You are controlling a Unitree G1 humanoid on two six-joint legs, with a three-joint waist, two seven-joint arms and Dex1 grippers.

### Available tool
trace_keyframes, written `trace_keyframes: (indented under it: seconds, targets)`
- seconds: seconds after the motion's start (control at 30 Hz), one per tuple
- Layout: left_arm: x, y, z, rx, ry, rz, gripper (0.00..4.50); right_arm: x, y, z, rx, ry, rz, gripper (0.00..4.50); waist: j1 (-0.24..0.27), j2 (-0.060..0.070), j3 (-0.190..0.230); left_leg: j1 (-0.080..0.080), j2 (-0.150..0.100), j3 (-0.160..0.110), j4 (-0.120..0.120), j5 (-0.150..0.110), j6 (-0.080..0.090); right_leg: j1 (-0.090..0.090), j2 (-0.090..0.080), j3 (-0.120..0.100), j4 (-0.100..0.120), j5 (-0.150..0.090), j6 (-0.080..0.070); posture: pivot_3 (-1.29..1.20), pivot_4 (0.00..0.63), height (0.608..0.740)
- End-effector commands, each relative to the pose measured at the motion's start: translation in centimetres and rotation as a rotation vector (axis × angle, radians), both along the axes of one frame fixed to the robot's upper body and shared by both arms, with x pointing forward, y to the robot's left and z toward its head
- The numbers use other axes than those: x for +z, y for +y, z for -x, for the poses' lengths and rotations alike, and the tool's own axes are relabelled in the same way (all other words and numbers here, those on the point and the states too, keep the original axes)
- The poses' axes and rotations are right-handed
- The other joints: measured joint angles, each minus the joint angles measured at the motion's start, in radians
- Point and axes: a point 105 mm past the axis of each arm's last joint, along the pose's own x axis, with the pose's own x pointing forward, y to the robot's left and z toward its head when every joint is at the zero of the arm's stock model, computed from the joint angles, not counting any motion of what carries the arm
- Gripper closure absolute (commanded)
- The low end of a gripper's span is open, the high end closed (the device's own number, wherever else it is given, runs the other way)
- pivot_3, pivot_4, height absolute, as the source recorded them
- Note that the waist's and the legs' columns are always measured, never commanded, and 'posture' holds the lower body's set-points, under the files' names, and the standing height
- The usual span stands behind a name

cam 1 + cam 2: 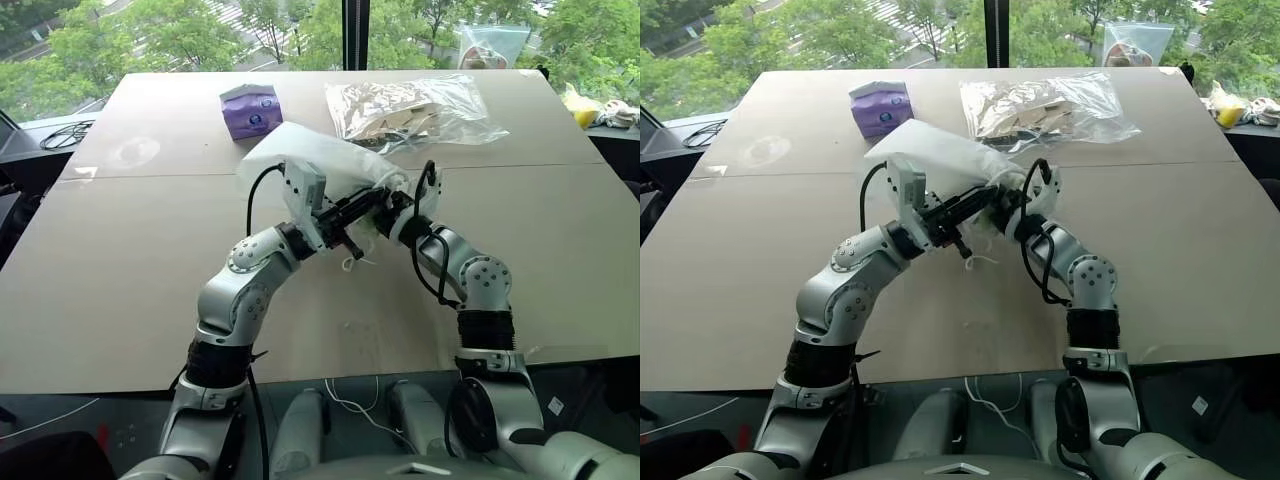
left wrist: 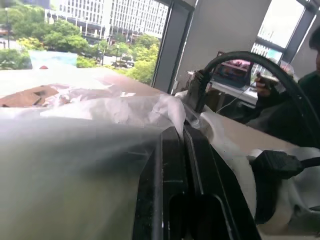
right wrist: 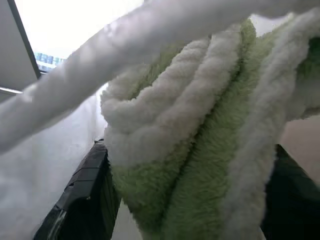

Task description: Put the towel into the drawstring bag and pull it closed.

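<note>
The white translucent drawstring bag (image 1: 310, 160) is held up over the table's middle, its mouth facing my right arm. My left gripper (image 1: 372, 208) is shut on the bag's mouth edge; in the left wrist view its black fingers (image 2: 172, 150) pinch the thin fabric (image 2: 75, 165). The light green towel (image 3: 190, 150) sits as a rolled bundle between the widely spread fingers (image 3: 80, 200) of my right gripper (image 1: 395, 207), at the bag's mouth. A white cord (image 3: 125, 50) crosses in front of the towel. Loose cord loops (image 1: 352, 262) hang below the grippers.
A purple tissue pack (image 1: 250, 110) stands at the back of the tan table (image 1: 150, 260). To its right lies a clear plastic zip bag (image 1: 410, 110) with tan contents. A person (image 2: 300, 90) sits beyond the table in the left wrist view.
</note>
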Motion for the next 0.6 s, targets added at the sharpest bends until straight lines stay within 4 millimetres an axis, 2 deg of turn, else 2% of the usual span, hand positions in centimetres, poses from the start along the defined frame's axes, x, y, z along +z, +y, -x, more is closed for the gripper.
trace_keyframes:
  seconds: [0.03,0.17,0.3,0.6]
  targets:
    - [-1.3,0.9,-1.3,0.05,-0.007,-0.086,4.5,2.8,0.5,1.4,0.055,-0.114,-0.043,1.11,0.002,0.0,0.0,0.0,0.0,0.0,0.0,0.0,0.0,0.0,0.0,0.0,0.0,0.0,0.0,0.0,0.15,0.74]
    - [-0.6,1.8,-2.6,0.098,-0.045,-0.096,4.5,2.7,-0.3,1.5,0.046,-0.13,-0.023,1.11,0.004,0.0,0.0,0.0,0.0,0.0,0.0,0.0,0.0,0.0,0.0,0.0,0.0,0.0,0.0,0.0,0.15,0.74]
    - [-0.2,2.8,-3.7,0.146,-0.028,-0.042,4.5,2.3,-0.8,2.1,0.068,-0.196,0.083,1.11,0.004,0.0,0.0,0.0,0.0,0.0,0.0,0.0,0.0,0.0,0.0,0.0,0.0,0.0,0.0,0.0,0.15,0.74]
    - [0.2,3.3,-3.9,0.142,-0.015,-0.007,4.5,1.5,-2.6,2.7,0.065,-0.218,0.164,1.11,0.003,0.0,0.0,0.0,0.0,0.0,0.0,0.0,0.0,0.0,0.0,0.0,0.0,0.0,0.0,0.0,0.15,0.74]
